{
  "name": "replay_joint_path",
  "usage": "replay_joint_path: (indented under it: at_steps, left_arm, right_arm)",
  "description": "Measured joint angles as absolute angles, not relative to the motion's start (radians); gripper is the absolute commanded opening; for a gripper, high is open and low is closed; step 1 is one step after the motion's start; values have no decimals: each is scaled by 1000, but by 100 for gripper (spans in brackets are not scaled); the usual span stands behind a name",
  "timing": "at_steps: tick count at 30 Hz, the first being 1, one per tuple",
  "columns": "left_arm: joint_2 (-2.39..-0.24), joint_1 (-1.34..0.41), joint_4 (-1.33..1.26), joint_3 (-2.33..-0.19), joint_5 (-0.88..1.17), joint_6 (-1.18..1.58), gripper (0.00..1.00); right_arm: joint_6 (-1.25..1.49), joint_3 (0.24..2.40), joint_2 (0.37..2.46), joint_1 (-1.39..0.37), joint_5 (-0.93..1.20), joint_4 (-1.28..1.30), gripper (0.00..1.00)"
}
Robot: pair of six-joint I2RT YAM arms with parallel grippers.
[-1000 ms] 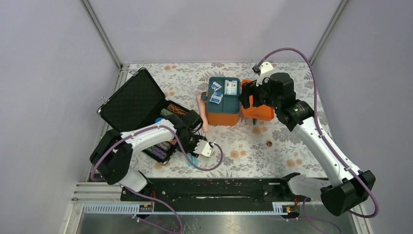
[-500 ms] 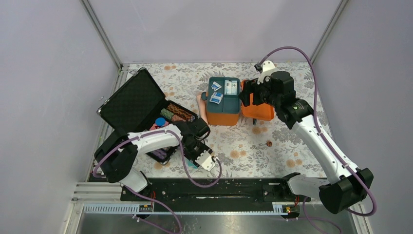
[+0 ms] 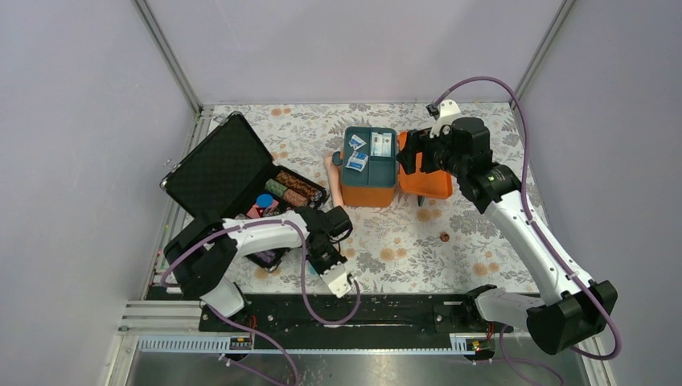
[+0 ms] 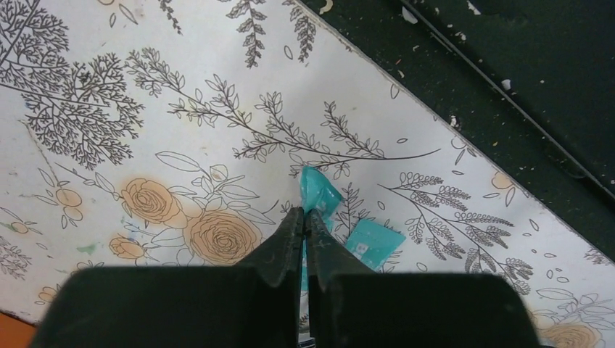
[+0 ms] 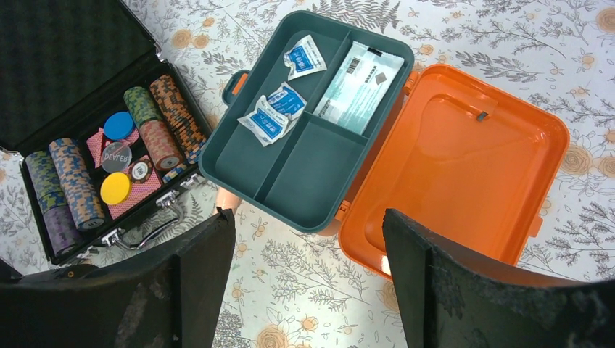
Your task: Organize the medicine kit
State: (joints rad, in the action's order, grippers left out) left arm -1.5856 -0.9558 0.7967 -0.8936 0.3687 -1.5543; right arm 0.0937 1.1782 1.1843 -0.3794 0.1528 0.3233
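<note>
The medicine kit [image 3: 370, 186] stands open at the middle back: orange box, dark teal divided tray [image 5: 304, 167], orange lid [image 5: 464, 152] laid back to the right. The tray holds small white-and-blue sachets [image 5: 272, 116] and a long white packet [image 5: 360, 87]. My right gripper [image 5: 308, 214] is open and empty, hovering above the kit [image 3: 406, 153]. My left gripper [image 4: 305, 212] is shut on a teal packet [image 4: 319, 194] near the table's front edge [image 3: 342, 281]. A second teal packet [image 4: 371, 243] lies flat on the cloth just to its left.
An open black case [image 3: 241, 185] of striped chip stacks [image 5: 159, 116] lies at the left. A peach-coloured object [image 3: 334, 183] lies against the kit's left side. A small brown thing [image 3: 443, 236] sits on the floral cloth. The black rail [image 3: 346, 310] runs along the near edge.
My left gripper has swung from beside the black case toward the table's front edge. The right gripper has barely moved above the kit.
</note>
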Motion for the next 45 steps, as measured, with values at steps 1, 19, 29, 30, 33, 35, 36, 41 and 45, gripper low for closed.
replay_joint_path:
  at_steps: [1,19,29,30,33,35,36,41,45]
  left_arm:
    - [-1588,-954,799,-897,368,-1553,0]
    - [-1701,-721,780,-1570,509,-870,0]
    - [-1938,-679,623,-1997,236,116,0]
    - [-1951,-673,631,-1996,221,164,0]
    - [-1993,-662,649,-1986,167,300,0]
    - [-2011,-663,662,-1986,133,369,0]
    - [-2017,-665,667,-1985,114,406,0]
    - [-2022,-674,673,-1946,70,528,0]
    - [-2027,-680,683,-1897,68,583,0]
  right_arm:
    - [94,1178,1184,-377,152,323,81]
    - [10,1244,1171,-315,107,440,83]
    - [162,1285,1223,-182,91,443,81]
    - [176,1290,1232,-178,91,443,81]
    - [229,1293,1260,-164,101,444,81]
    - [260,1293,1273,-156,110,444,81]
    - [272,1293,1277,-152,116,444,81]
    - [310,1293,1288,-139,131,443,81]
    - [323,1293,1301,-131,145,443,80]
